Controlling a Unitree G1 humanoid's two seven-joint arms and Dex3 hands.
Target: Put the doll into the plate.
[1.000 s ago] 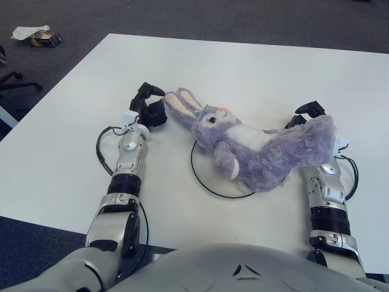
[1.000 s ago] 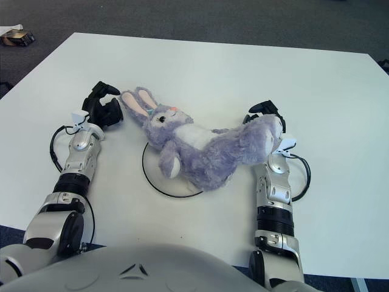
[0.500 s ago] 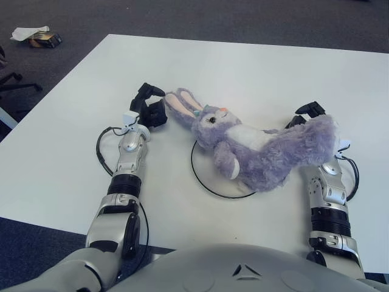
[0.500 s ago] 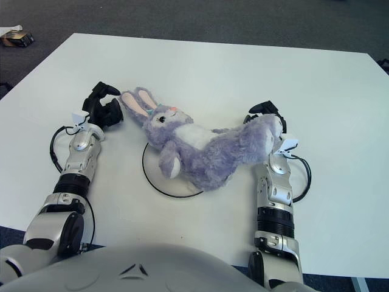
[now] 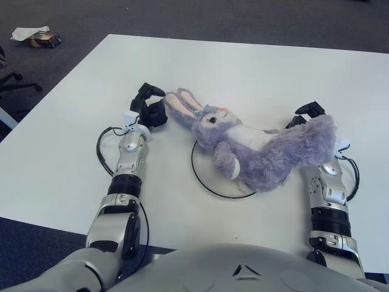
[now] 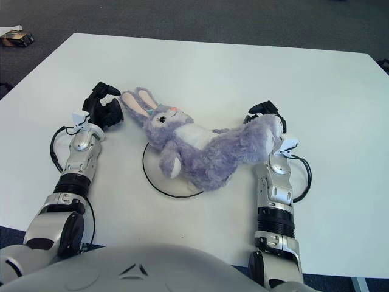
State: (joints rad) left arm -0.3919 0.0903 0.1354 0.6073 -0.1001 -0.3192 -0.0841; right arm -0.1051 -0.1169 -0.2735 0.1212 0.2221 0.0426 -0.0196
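1. The left robot hand (image 5: 151, 104) sits on the white desk (image 5: 273, 73), fingers curled on nothing, just beside the rabbit's ears.
2. The purple plush rabbit doll (image 5: 255, 149) lies across the round white plate (image 5: 203, 176).
3. The right robot hand (image 5: 309, 112) shows at the rabbit's rear; whether it grips cannot be told.

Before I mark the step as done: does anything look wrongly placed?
Yes. The doll lies slanted across the plate, ears past the rim toward the left hand, hind end over the right hand.
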